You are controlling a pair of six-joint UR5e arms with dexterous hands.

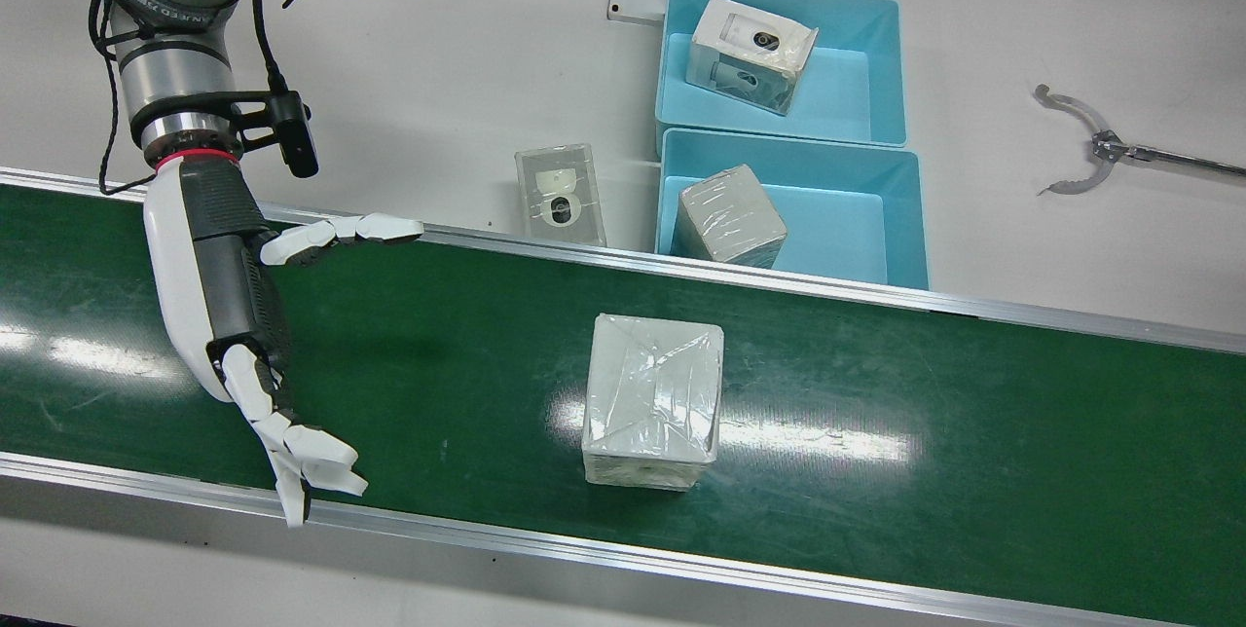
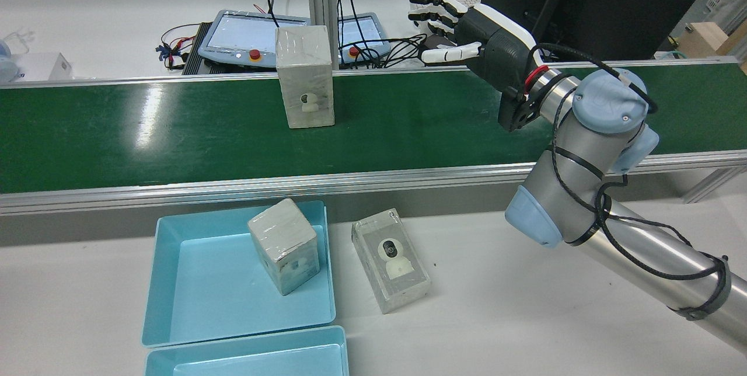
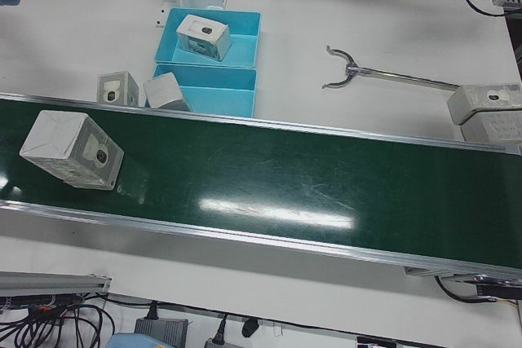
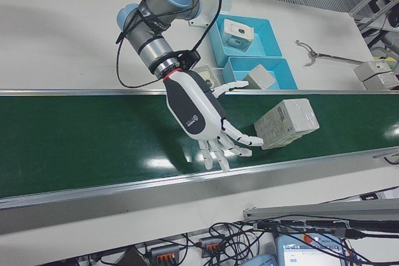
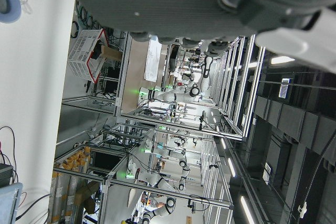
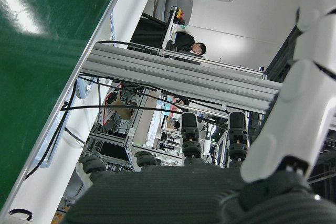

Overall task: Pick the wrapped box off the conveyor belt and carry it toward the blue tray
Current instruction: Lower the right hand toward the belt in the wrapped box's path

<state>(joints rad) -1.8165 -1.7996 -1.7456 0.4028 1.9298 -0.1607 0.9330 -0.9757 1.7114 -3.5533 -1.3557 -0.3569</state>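
**Q:** Where was the wrapped box?

**A:** The wrapped box (image 1: 653, 400) stood on the green conveyor belt (image 1: 973, 471), near the middle of my front view, well apart from my right hand (image 1: 243, 315). The nearer blue tray (image 1: 900, 218) sat just past the belt's far rail and held another wrapped box (image 1: 730, 215).

**Q:** And your hands?

**A:** My right hand hovered over the belt with fingers (image 1: 311, 457) spread wide, thumb stretched away, holding nothing. My left hand (image 5: 210, 9) showed only as a dark underside in its own camera; I could not tell how its fingers stood.
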